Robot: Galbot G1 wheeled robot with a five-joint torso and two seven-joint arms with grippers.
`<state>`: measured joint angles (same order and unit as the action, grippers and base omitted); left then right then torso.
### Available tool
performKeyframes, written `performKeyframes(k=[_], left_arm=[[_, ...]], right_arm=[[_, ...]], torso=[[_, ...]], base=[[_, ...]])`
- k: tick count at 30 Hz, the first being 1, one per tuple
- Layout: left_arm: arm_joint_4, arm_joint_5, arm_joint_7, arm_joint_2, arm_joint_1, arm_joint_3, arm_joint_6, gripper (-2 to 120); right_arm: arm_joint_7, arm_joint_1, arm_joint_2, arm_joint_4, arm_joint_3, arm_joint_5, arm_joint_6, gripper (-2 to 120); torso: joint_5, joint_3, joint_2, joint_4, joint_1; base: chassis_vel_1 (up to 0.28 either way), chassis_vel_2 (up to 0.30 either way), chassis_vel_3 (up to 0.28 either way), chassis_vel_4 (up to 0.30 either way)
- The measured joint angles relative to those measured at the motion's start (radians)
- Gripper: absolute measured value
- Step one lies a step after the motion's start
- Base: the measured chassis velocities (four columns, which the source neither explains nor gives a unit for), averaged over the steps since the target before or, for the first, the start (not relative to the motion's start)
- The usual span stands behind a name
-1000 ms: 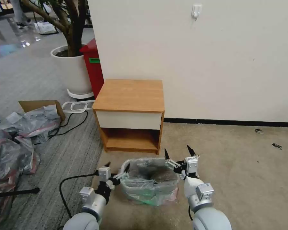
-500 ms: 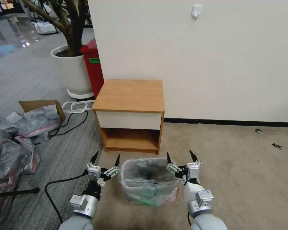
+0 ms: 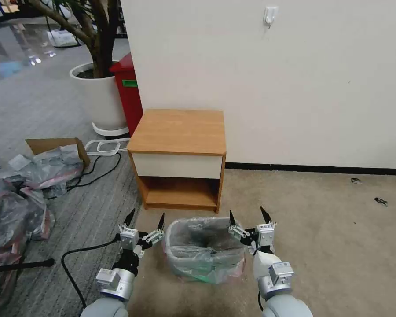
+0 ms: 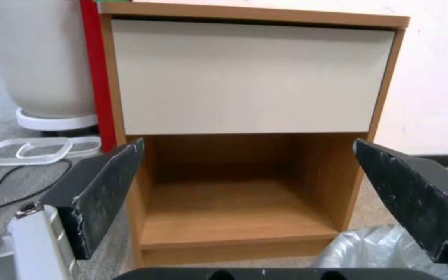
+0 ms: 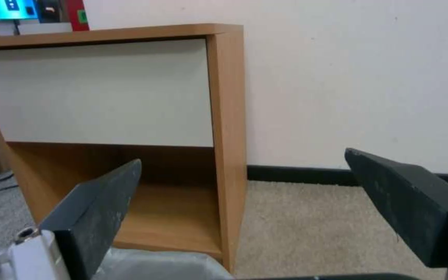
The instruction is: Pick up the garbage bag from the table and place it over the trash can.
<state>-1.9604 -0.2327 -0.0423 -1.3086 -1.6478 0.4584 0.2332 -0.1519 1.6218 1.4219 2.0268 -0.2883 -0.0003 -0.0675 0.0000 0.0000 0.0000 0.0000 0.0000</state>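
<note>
Left gripper (image 4: 250,194) is holding its two black fingers (image 4: 105,194) spread wide, nothing between them. They are framing the table (image 4: 250,77), which is facing the camera: white drawer front above, open lower shelf below, bare. A crinkled corner of the garbage bag (image 4: 374,249) is showing beside the table's foot. A white planter (image 4: 37,62) and a red bin (image 4: 97,77) are standing next to the table.

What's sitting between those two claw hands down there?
In the head view, the trash can with the garbage bag draped over it stands between the open left gripper and the open right gripper.
</note>
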Motion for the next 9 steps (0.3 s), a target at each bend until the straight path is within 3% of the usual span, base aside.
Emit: performKeyframes(k=[9], left_arm=[[0.000, -0.001, 0.001, 0.000, 0.000, 0.000, -0.001, 100]], right_arm=[[0.001, 0.000, 0.000, 0.000, 0.000, 0.000, 0.000, 100]], torso=[[0.0000, 0.000, 0.000, 0.0000, 0.000]], base=[[0.000, 0.000, 0.000, 0.000]])
